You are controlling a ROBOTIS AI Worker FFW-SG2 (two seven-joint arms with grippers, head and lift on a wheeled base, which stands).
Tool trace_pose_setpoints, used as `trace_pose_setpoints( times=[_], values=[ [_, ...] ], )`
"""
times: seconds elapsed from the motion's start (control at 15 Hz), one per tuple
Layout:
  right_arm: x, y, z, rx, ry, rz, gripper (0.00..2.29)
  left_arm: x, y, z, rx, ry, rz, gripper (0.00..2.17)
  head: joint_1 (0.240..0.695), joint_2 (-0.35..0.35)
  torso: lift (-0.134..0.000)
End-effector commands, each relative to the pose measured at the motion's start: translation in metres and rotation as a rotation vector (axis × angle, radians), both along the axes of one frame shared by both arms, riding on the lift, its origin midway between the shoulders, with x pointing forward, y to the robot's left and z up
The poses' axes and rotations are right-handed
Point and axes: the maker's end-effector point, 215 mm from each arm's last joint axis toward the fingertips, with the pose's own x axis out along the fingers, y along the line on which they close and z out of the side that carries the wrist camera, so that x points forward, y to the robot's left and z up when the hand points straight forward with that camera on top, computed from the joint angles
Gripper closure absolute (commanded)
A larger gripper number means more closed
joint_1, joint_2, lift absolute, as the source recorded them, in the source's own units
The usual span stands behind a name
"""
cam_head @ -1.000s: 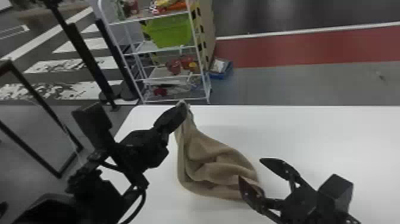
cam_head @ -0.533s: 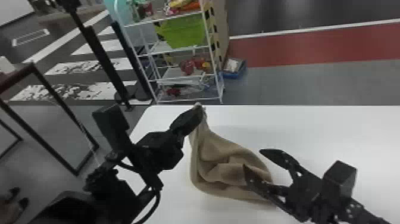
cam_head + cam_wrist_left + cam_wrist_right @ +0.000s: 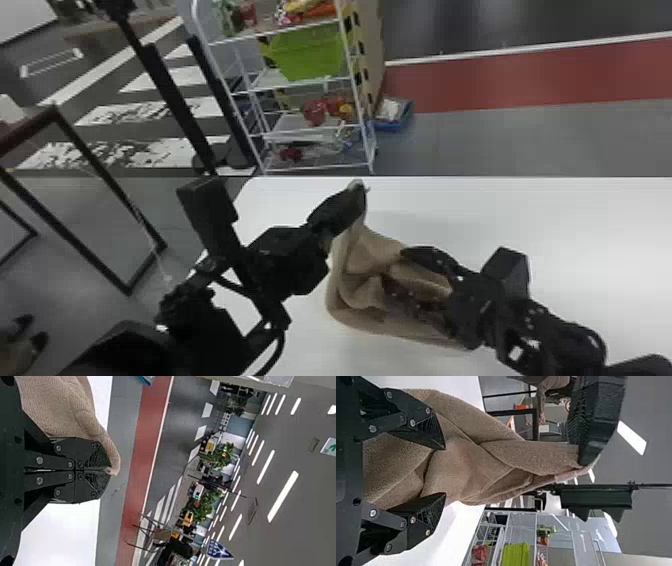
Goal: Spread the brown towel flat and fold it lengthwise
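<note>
Two signs in the room behind, their print too small to read.
In the left wrist view, a blue sign (image 3: 219, 550) bears a white branching mark, and a white panel (image 3: 328, 449), seen against the grey ceiling (image 3: 305, 506), carries a green mark shaped like an arrow. The blue sign's smaller markings are too blurred to tell, and I cannot tell what either one is fixed to.

Strip lights (image 3: 283, 496) shine from overhead

They glow white against a dimmer ceiling (image 3: 301, 534) in the left wrist view. In the head view, the table (image 3: 600, 215) is bright, with a faint, soft shadow beyond the towel (image 3: 372, 247); dull reflections streak the dark floor (image 3: 475, 25).
</note>
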Motion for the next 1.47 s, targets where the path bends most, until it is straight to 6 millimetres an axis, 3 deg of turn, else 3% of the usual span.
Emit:
trace_pose_setpoints(
  times=[0.0, 0.13, 0.4, 0.47, 0.6, 0.73, 0.87, 1.0, 1.13, 1.4],
  values=[
    [0.008, 0.008, -0.009, -0.060, -0.018, 0.023, 0.58, -0.003, -0.008, -0.003, 0.001, 0.013, -0.018, 1.86, 0.695, 0.350, -0.123],
    [0.023, 0.007, -0.024, -0.123, 0.019, 0.026, 0.58, -0.005, -0.016, -0.006, 0.000, 0.026, -0.035, 1.86, 0.695, 0.350, -0.123],
    [0.028, 0.005, -0.041, -0.182, 0.073, 0.031, 0.58, -0.005, -0.021, -0.008, 0.004, 0.038, -0.046, 1.86, 0.695, 0.345, -0.123],
    [0.028, 0.003, -0.045, -0.195, 0.077, 0.029, 0.75, -0.005, -0.021, -0.007, 0.003, 0.036, -0.048, 1.86, 0.695, 0.343, -0.123],
    [0.027, -0.003, -0.050, -0.195, 0.106, 0.021, 1.55, 0.001, -0.023, 0.000, 0.006, 0.016, -0.047, 1.86, 0.695, 0.336, -0.123],
    [0.026, -0.008, -0.038, -0.167, 0.094, 0.006, 1.80, 0.002, -0.024, 0.000, 0.015, 0.014, -0.046, 1.86, 0.695, 0.330, -0.123],
    [0.027, -0.012, -0.015, -0.117, 0.060, -0.013, 1.80, 0.005, -0.013, -0.002, 0.042, 0.014, -0.017, 1.86, 0.695, 0.320, -0.123],
    [0.036, -0.043, 0.020, -0.044, 0.026, -0.074, 1.80, 0.013, 0.006, -0.009, 0.064, 0.026, 0.024, 1.86, 0.695, 0.321, -0.123],
    [0.056, -0.094, 0.055, 0.037, 0.017, -0.172, 1.80, 0.019, 0.028, -0.020, 0.068, 0.047, 0.062, 1.86, 0.695, 0.308, -0.123],
    [0.082, -0.175, 0.077, 0.118, 0.046, -0.320, 1.80, 0.026, 0.044, -0.026, 0.067, 0.056, 0.090, 1.86, 0.695, 0.251, -0.123]
  ],
)
